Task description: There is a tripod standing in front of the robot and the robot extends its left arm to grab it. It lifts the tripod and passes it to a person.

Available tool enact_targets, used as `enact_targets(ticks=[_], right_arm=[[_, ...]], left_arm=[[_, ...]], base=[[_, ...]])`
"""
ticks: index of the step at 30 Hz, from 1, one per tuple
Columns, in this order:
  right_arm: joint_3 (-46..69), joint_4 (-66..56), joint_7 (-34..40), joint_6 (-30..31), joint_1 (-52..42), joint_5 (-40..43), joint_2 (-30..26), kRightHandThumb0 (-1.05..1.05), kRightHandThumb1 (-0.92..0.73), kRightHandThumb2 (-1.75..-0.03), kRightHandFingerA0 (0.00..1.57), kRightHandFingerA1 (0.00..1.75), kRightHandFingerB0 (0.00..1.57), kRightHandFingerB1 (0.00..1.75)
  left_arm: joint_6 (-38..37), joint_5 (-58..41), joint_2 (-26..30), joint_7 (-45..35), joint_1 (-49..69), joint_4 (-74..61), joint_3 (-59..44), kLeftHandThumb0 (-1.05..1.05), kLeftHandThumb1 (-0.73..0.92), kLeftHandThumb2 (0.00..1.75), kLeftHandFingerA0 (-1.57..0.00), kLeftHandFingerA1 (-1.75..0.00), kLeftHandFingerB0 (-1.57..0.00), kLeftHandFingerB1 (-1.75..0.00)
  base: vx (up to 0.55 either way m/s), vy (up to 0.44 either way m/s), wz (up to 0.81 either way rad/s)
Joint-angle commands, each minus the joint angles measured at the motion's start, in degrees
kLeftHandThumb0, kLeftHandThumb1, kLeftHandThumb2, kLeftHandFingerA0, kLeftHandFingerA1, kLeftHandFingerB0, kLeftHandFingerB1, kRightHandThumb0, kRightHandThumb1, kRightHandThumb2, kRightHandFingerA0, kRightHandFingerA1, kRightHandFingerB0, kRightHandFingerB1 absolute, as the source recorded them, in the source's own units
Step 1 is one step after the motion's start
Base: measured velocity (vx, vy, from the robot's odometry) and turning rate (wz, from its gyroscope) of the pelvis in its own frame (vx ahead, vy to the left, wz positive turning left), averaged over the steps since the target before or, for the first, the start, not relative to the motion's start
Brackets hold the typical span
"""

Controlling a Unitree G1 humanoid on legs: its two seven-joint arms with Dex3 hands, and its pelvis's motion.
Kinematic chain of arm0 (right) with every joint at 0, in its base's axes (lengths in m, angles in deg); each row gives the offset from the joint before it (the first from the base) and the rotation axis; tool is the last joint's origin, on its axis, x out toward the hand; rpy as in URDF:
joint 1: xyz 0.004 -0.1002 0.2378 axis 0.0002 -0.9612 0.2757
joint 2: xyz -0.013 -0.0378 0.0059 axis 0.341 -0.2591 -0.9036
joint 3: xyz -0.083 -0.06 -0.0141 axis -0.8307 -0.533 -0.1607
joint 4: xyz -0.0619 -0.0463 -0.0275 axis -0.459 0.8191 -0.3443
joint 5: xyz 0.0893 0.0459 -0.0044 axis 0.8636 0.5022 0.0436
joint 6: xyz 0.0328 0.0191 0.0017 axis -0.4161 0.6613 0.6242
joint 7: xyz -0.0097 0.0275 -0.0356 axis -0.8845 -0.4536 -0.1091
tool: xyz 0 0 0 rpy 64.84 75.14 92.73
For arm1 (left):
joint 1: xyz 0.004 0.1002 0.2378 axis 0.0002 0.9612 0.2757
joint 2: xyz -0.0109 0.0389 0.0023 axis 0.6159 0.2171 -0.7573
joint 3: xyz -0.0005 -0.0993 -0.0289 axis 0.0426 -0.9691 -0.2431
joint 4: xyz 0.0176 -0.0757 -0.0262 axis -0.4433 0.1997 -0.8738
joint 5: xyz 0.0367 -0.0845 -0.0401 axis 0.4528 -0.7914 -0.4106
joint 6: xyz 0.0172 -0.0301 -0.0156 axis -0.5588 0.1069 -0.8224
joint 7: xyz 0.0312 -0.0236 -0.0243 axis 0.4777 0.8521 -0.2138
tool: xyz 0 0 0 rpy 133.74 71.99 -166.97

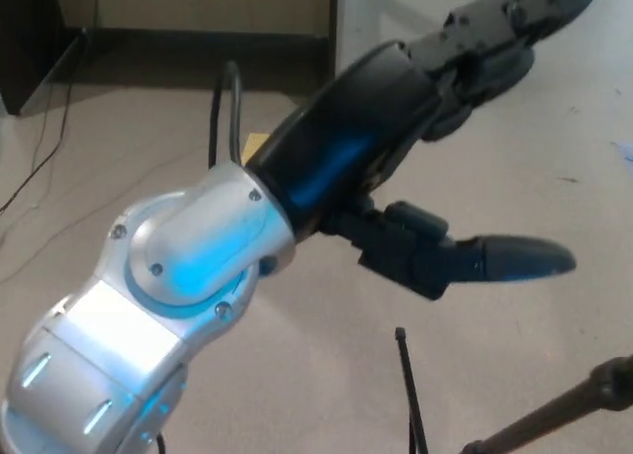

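Note:
My left arm crosses the head view from bottom left to top right, its silver elbow glowing blue. The black left hand (396, 108) is open: two fingers (499, 24) reach toward the top right and the thumb (495, 259) points right, with nothing between them. A dark tripod leg (559, 407) slants across the bottom right corner, below the hand and apart from it. A thin black rod (406, 385) stands up near the bottom edge, beside that leg. My right hand does not show.
Beige carpet covers the floor. Dark furniture (198, 44) stands along the back wall. A thin cable (45, 137) runs over the floor at left. A black cable loop (226, 103) rises from my forearm. A corner of a yellow sheet (255, 139) peeks out behind the arm.

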State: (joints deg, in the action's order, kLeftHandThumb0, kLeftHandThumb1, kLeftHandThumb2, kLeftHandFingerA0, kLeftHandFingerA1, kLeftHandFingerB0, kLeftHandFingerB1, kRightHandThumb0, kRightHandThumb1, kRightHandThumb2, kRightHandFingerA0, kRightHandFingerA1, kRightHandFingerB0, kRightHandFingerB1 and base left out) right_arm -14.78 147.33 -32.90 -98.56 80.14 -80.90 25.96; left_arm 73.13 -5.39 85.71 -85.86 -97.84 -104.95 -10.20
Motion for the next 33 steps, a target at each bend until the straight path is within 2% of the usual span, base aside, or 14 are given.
enact_targets(ticks=[1, 2, 11, 13, 17, 18, 20, 22, 23, 24, 27, 29, 30, 33], right_arm=[[0.7, 0.2, 0.8, 0.1, -0.8, 0.4, -0.6, -0.40, -0.73, -0.63, 0.61, 0.41, 0.40, 0.34], [0.9, 0.2, 0.7, 0.0, -0.9, 0.4, -1.0, -0.41, -0.73, -0.63, 0.61, 0.40, 0.39, 0.34], [1.9, 1.3, 1.0, -0.6, -2.1, 0.7, -1.6, -0.47, -0.60, -0.87, 0.51, 0.54, 0.34, 0.47], [2.1, 1.4, 0.6, -0.5, -2.3, 1.0, -1.6, -0.41, -0.73, -0.63, 0.59, 0.40, 0.40, 0.34], [2.5, 1.4, 0.1, -0.1, -1.6, 1.4, -1.5, -0.41, -0.73, -0.63, 0.58, 0.40, 0.40, 0.34], [2.5, 1.3, 0.2, 0.0, -1.4, 1.4, -1.4, -0.46, -0.62, -0.88, 0.52, 0.54, 0.35, 0.47], [2.8, 1.4, 0.3, 0.2, -0.7, 1.5, -1.2, -0.41, -0.74, -0.63, 0.60, 0.41, 0.40, 0.34], [3.0, 1.4, 0.1, 0.3, -0.4, 1.8, -1.2, -0.47, -0.61, -0.88, 0.51, 0.54, 0.35, 0.47], [3.0, 1.2, 0.0, 0.1, -0.4, 1.8, -1.3, -0.42, -0.72, -0.62, 0.59, 0.40, 0.41, 0.34], [2.9, 1.0, 0.0, -0.3, -1.0, 1.6, -1.5, -0.42, -0.74, -0.62, 0.58, 0.40, 0.41, 0.34], [2.1, 1.2, 0.2, -0.9, -0.6, 0.7, -1.8, -0.48, -0.61, -0.90, 0.48, 0.54, 0.34, 0.48], [2.3, 1.8, 0.1, 0.0, 0.0, 1.0, -1.3, -0.43, -0.74, -0.62, 0.58, 0.40, 0.41, 0.34], [2.3, 1.9, 0.1, 0.3, 0.1, 1.0, -1.2, -0.48, -0.60, -0.88, 0.52, 0.54, 0.35, 0.47], [2.1, 1.8, 0.6, 0.1, -0.2, 0.7, -1.1, -0.47, -0.61, -0.88, 0.52, 0.54, 0.34, 0.47]], left_arm=[[-1.7, -0.6, 3.3, -2.6, 2.5, -0.7, -1.3, -0.76, 0.46, 0.81, 0.00, 0.00, 0.00, -0.01], [-2.4, -0.9, 3.4, -2.8, 3.4, -0.4, -1.9, -0.74, 0.47, 0.55, 0.00, 0.00, 0.00, 0.00], [-14.2, -3.0, 8.7, -8.3, 28.6, -0.3, -13.9, -0.70, 0.46, 0.57, 0.00, -0.04, 0.00, 0.00], [-17.3, -1.3, 9.5, -8.3, 33.1, 0.5, -14.8, -0.71, 0.45, 0.56, 0.00, -0.06, 0.00, 0.00], [-29.9, 2.8, 9.7, -7.5, 51.2, 11.0, -22.6, -0.67, 0.41, 0.77, 0.00, -0.14, 0.00, 0.00], [-31.9, 2.9, 9.3, -7.4, 53.3, 13.4, -24.1, -0.64, 0.40, 0.74, 0.00, -0.15, 0.00, 0.00], [-38.2, 5.5, 9.3, -4.9, 56.9, 21.5, -26.7, -0.60, 0.39, 0.72, 0.00, -0.18, 0.00, 0.00], [-40.8, 5.9, 9.4, -4.4, 57.8, 26.0, -27.9, -0.59, 0.39, 0.71, 0.00, -0.17, 0.00, 0.00], [-42.0, 7.5, 10.3, -2.8, 58.6, 29.7, -27.9, -0.59, 0.44, 0.54, 0.00, -0.27, 0.00, -0.10], [-44.8, 8.8, 11.1, -1.5, 60.1, 35.3, -28.4, -0.56, 0.36, 0.75, 0.00, -0.23, 0.00, -0.12], [-52.1, 9.0, 11.6, -0.3, 60.8, 48.9, -29.8, -0.54, 0.34, 0.74, 0.00, -0.22, 0.00, -0.15], [-56.6, 9.4, 11.8, 0.6, 61.1, 56.4, -30.1, -0.50, 0.33, 0.67, 0.00, -0.17, 0.00, -0.05], [-57.5, 9.5, 12.2, 0.9, 60.9, 59.4, -30.0, -0.47, 0.34, 0.66, -0.03, -0.21, 0.00, -0.07], [-60.6, 11.4, 13.9, 3.5, 60.3, 67.9, -28.6, -0.48, 0.32, 0.64, -0.02, -0.19, 0.00, -0.03]], base=[[0.00, 0.000, 0.00], [0.00, 0.000, 0.00], [0.00, 0.000, 0.00], [0.00, 0.000, 0.00], [0.00, 0.000, 0.00], [0.00, 0.000, 0.00], [0.00, 0.000, 0.00], [0.00, 0.000, 0.00], [0.00, 0.000, 0.00], [0.00, 0.000, 0.00], [0.00, 0.000, 0.00], [0.00, 0.000, 0.00], [0.00, 0.000, 0.00], [0.00, 0.000, 0.00]])
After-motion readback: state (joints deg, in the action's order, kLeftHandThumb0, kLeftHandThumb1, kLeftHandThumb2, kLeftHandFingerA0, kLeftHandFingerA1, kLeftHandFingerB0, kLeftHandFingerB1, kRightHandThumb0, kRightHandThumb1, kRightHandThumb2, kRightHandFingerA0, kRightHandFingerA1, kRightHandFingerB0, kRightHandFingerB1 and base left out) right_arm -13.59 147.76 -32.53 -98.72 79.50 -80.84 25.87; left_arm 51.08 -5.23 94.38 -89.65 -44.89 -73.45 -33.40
